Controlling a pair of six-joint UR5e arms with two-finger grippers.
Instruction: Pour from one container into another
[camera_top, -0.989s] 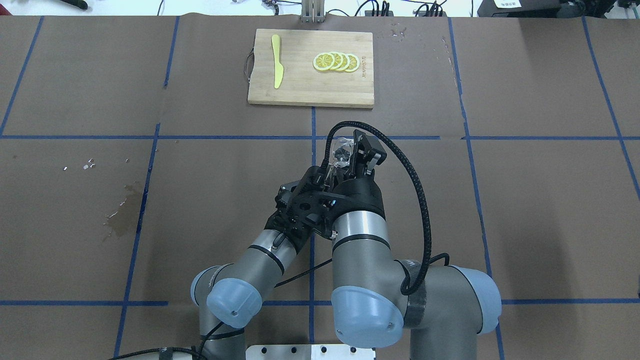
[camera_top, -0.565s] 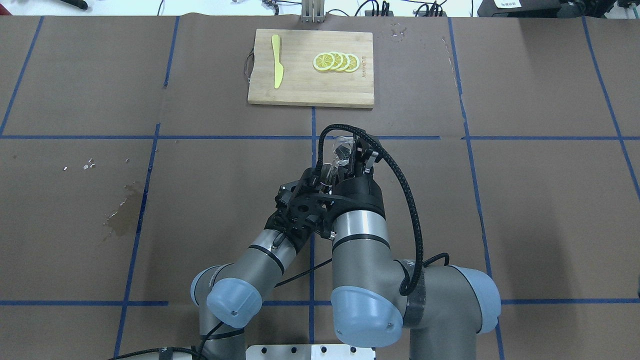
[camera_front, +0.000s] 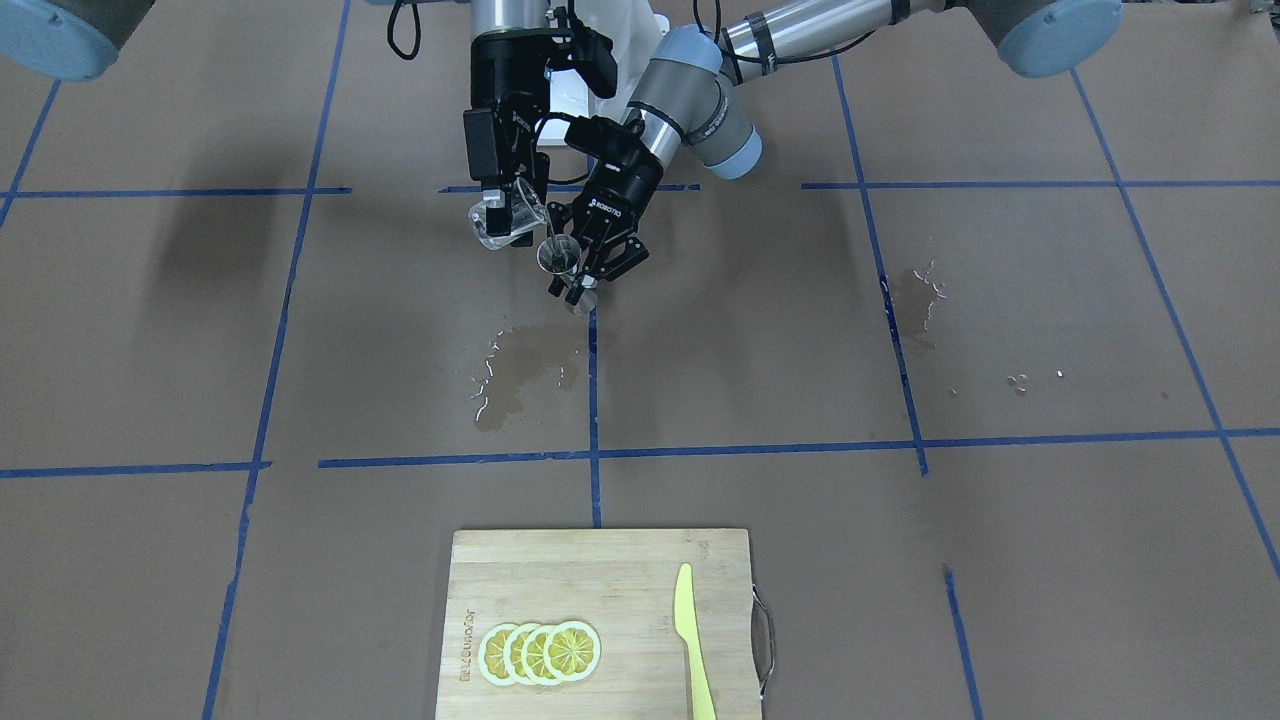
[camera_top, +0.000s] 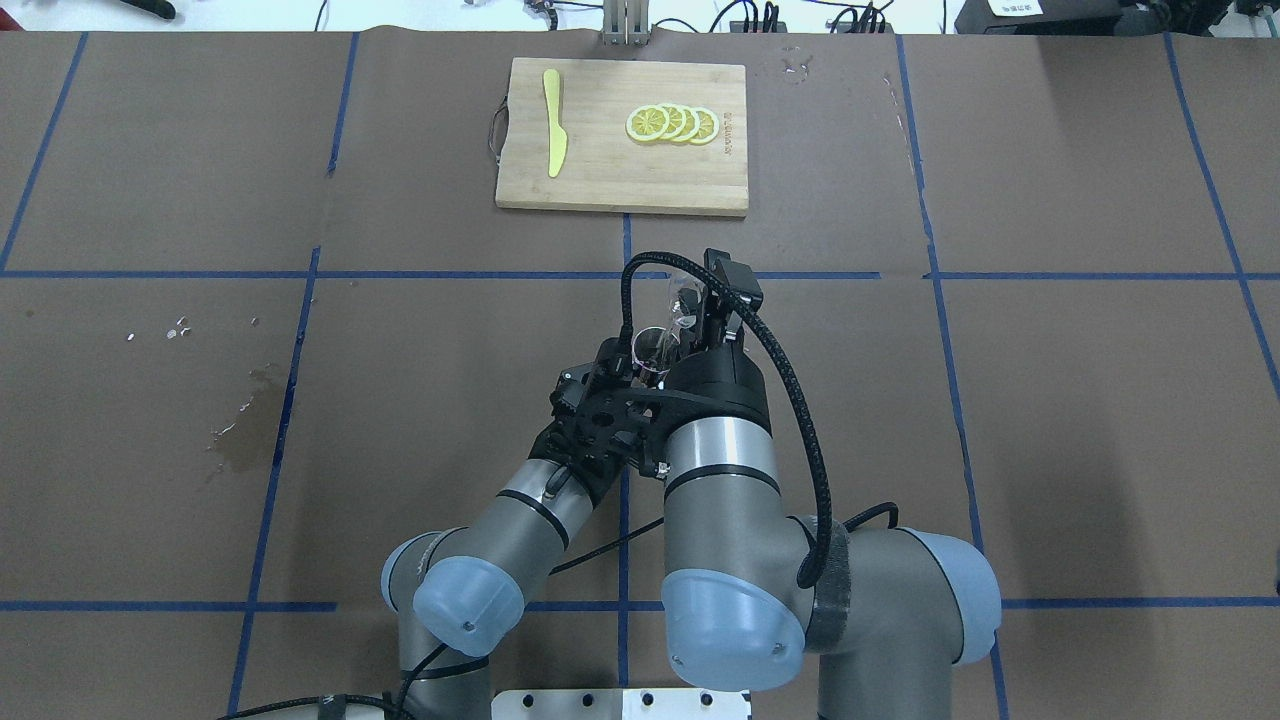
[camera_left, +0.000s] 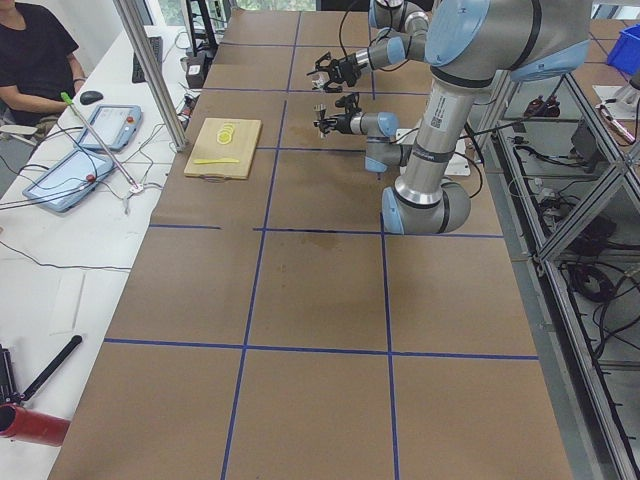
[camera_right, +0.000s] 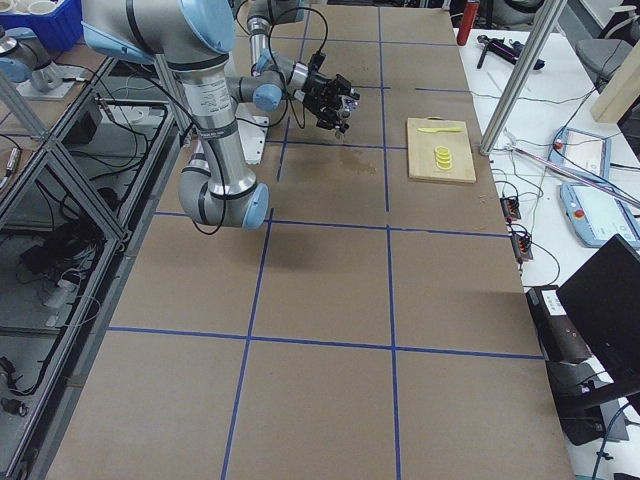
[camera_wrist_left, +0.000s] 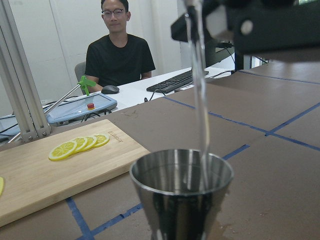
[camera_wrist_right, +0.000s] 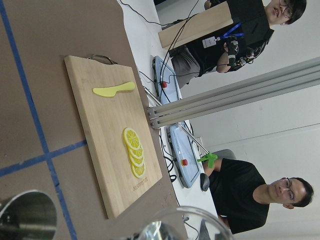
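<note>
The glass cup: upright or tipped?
Tipped: the glass cup leans toward the metal jigger, and a thin stream of liquid falls into the jigger's bowl.

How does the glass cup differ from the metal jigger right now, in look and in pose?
The glass cup is clear; the metal jigger is opaque silver. The glass cup is tilted and pours a thin stream; the metal jigger stands upright under it and receives it. The right hand holds the glass cup, the left hand the metal jigger. Both are small and held above the table.
</note>
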